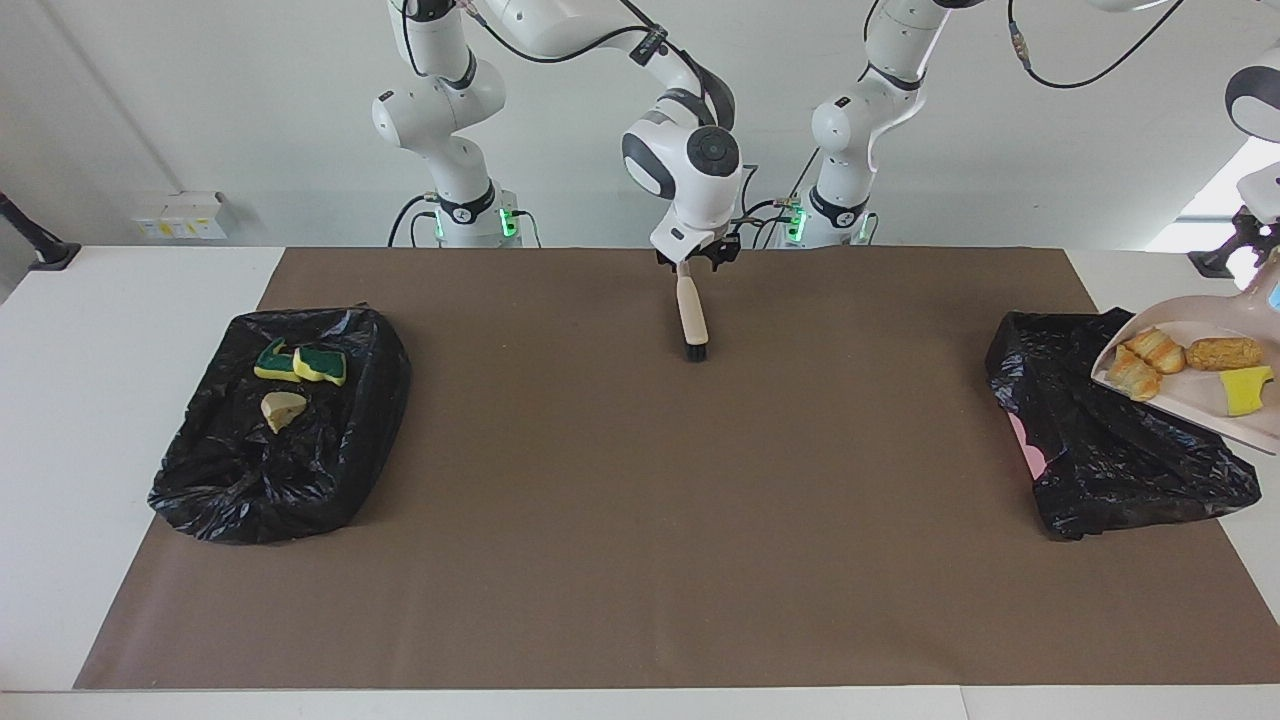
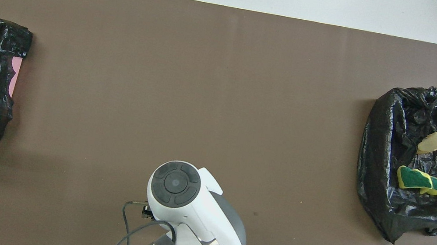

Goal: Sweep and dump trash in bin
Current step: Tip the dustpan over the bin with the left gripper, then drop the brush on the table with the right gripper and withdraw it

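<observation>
Facing view: a smooth brown mat [image 1: 640, 520] is spread over the white counter [image 1: 130, 300]. Crinkled, glossy black bags line two bins. In the bin [image 1: 280, 440] toward the right arm's end, two green-topped yellow sponge chunks [image 1: 300, 363] and a beige wedge [image 1: 282, 409] are seen. Over the other bin [image 1: 1110, 450], a tilted beige dustpan [image 1: 1200, 385] is gripped by the left claw [image 1: 1262, 262]; two flaky orange-brown chunks [image 1: 1145, 362], a rough oval one [image 1: 1224, 352] and a yellow one [image 1: 1245, 388] are carried on it. A beige-handled, black-bristled brush [image 1: 691, 318] lies below the right claw [image 1: 691, 262], whose opening cannot be told.
</observation>
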